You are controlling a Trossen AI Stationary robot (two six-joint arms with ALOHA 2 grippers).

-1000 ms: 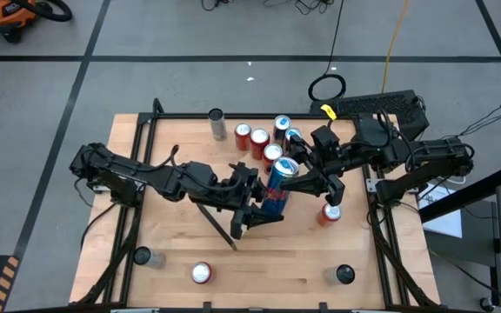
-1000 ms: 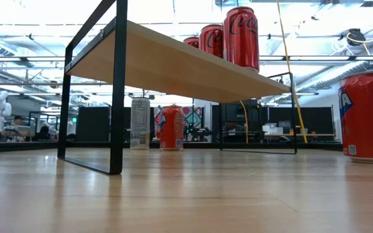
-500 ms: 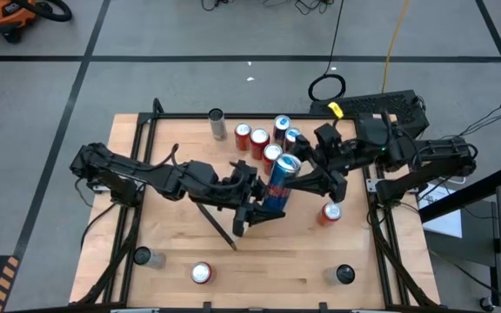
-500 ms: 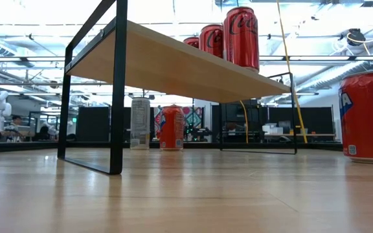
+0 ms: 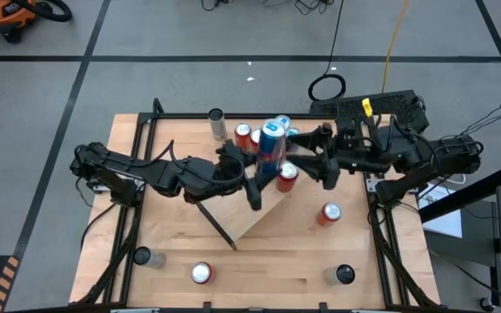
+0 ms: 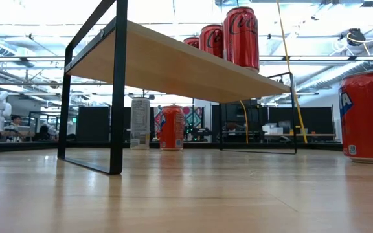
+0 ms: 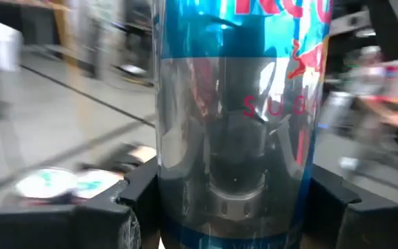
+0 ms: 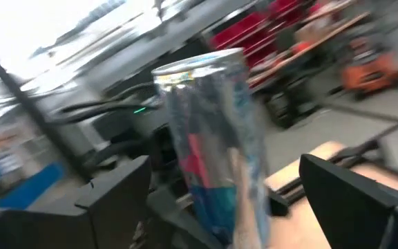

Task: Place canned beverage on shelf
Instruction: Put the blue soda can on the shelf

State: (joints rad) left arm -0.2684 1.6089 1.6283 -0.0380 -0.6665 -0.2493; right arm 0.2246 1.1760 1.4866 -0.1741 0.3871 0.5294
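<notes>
Left gripper [image 5: 252,181] pinching blue can [image 5: 270,144] low, upright above shelf [image 5: 268,209] near its far end's can row; right gripper [image 5: 307,163] spread, clear, handing over.

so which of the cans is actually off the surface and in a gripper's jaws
The tall blue and silver can, held in the left gripper above the shelf. The red cans all stand free.

Grey floor [image 5: 146,35] being crossed by dark tape lines [image 5: 85,74]; yellow cable [image 5: 396,35] being trailed across; ceiling lights [image 6: 173,13] being seen glaring overhead.
</notes>
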